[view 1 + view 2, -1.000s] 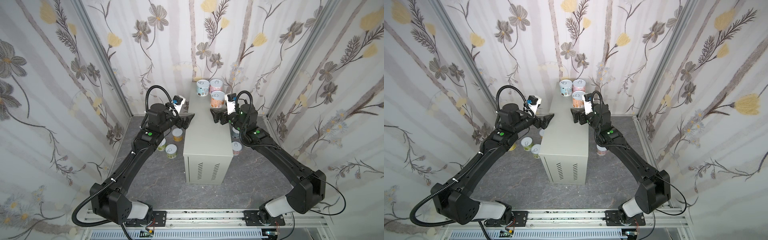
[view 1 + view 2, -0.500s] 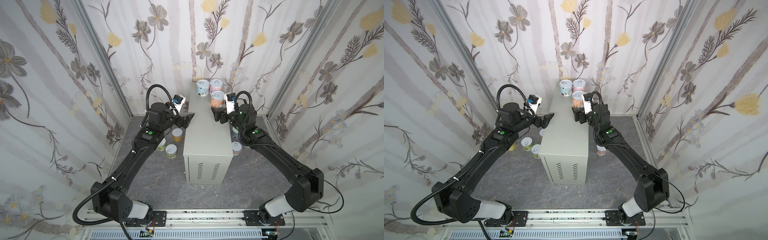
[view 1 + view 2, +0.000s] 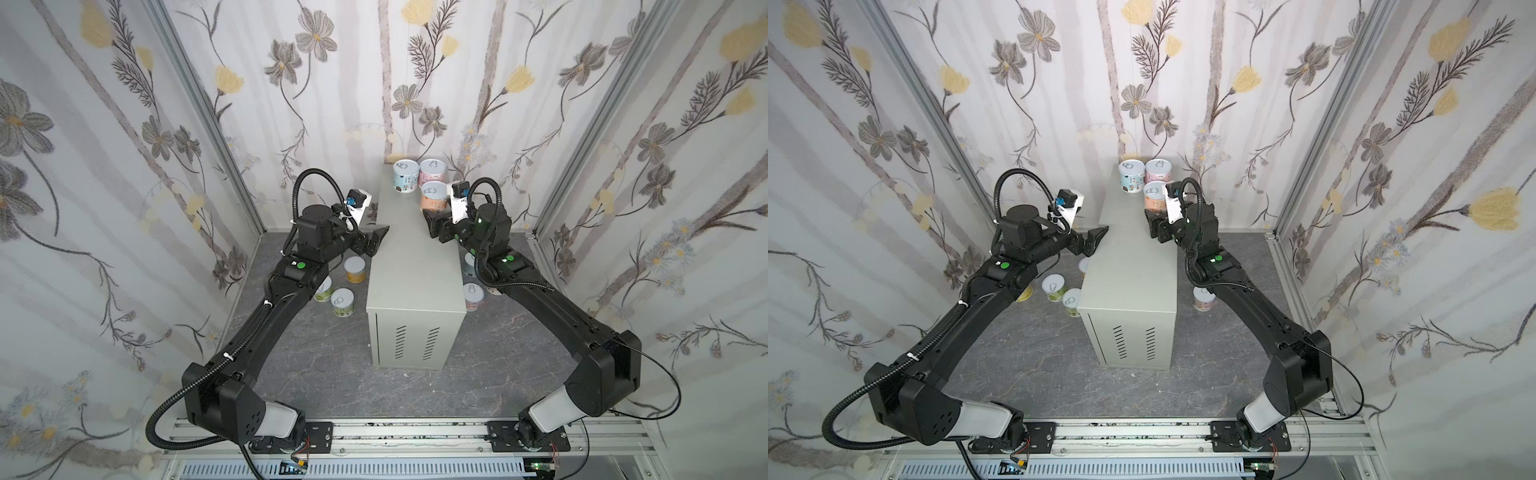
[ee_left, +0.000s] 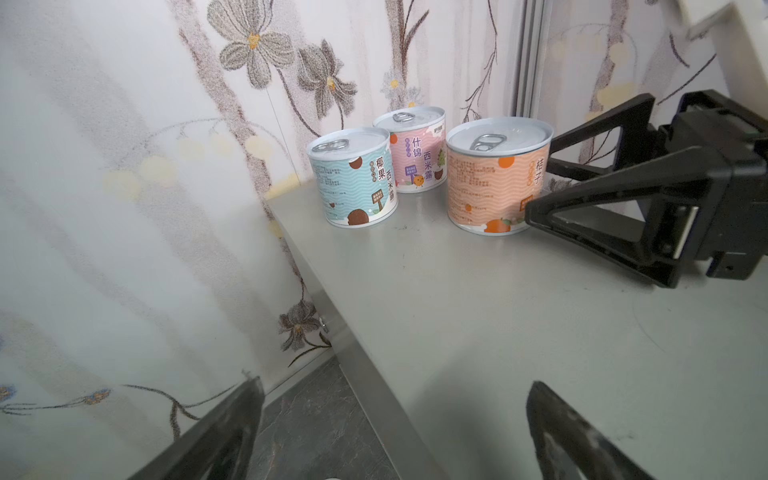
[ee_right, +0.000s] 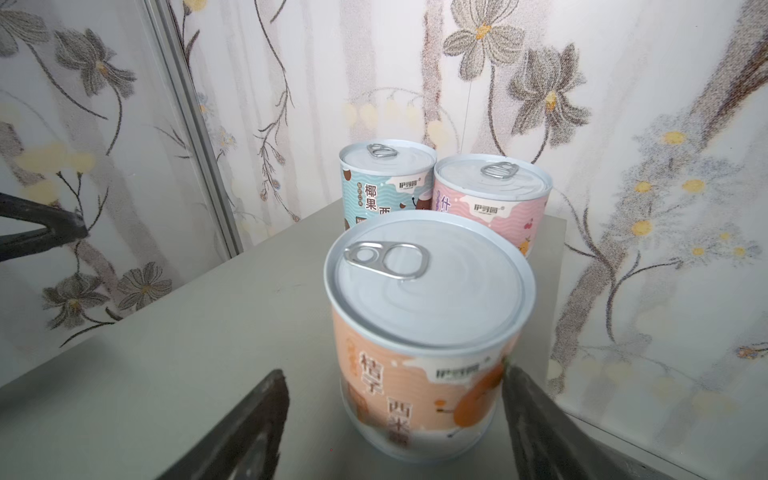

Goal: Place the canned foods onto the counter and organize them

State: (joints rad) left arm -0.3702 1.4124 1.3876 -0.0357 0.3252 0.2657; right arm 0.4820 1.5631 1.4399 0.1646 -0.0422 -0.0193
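Neatly, the orange can point(image 5: 424, 332) stands on the desk point(image 3: 415, 266) just in front of the pink can point(image 5: 494, 208), near the blue can point(image 5: 374, 195) at the far end, likely leaving room for the cans point(image 3: 343, 302) on the floor point(image 3: 316, 374). The right tool point(image 3: 432, 224) straddles it part open, gripping nothing; the left tool point(image 3: 377, 239) hangs wide open, empty

Both top views are bright and evenly lit by soft, diffuse light, seemingly from overhead. The arms point(image 3: 266, 332) throw only faint shadows on the floor point(image 3: 332, 374). Focus is sharp, but the wall posts point(image 3: 210, 120) splay outward toward ten and two o'clock under the wide lens. In the wrist views the orange can point(image 5: 424, 324) shows a mild sheen on its lid and a smeared lower label. The fingers point(image 5: 249, 432) of the right gripper point(image 5: 395, 372) are blurred, and the wall point(image 4: 104, 187) by the left wrist camera looks washed out.
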